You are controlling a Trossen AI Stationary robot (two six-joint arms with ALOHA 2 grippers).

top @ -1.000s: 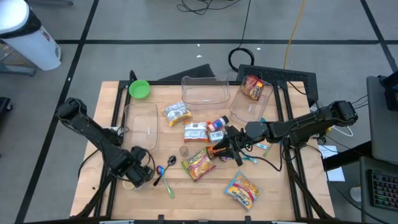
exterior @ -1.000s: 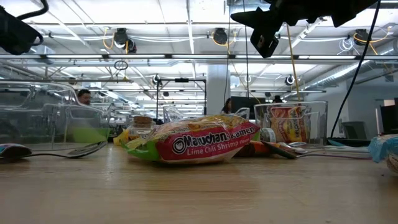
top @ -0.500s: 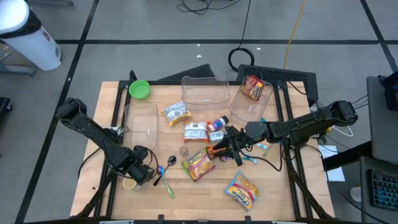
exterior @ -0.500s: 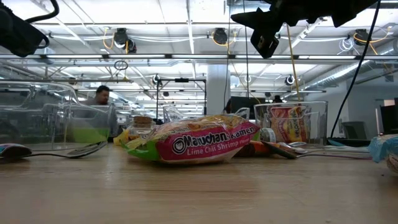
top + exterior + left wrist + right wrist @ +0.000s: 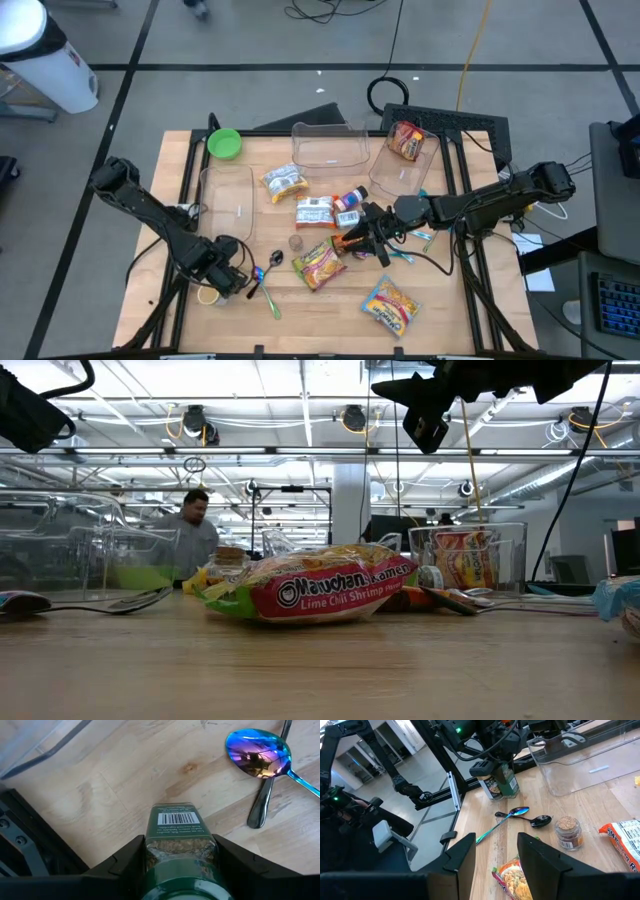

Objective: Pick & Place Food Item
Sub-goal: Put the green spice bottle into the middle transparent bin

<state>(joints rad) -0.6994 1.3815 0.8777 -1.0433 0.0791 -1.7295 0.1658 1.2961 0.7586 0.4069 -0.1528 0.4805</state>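
The left gripper [image 5: 180, 870] is clamped on a green-lidded glass spice jar [image 5: 178, 840] full of dried herbs, one dark finger on each side of it, down at about 7 o'clock on the wooden table [image 5: 450, 300]. From the right wrist view the jar looks like it's sitting on or barely off the wood, can't say which. Just beside it lies an iridescent rainbow metal spoon [image 5: 257, 757], with a clear plastic bin [image 5: 226, 200] a bit further off toward 9 o'clock.

So progress-wise: the grab looks done, the placing isn't. The jar probably needs to go up and over into one of the clear bins, though which one is anyone's guess.

Left arm is folded low, elbow out at 9 o'clock, wrist dipped close to the table edge. The right gripper [image 5: 362, 237] hangs above the middle clutter near the pink-and-green ramen noodle packet [image 5: 320, 592], fingers spread apart and holding nothing, arm stretched in from 3 o'clock.
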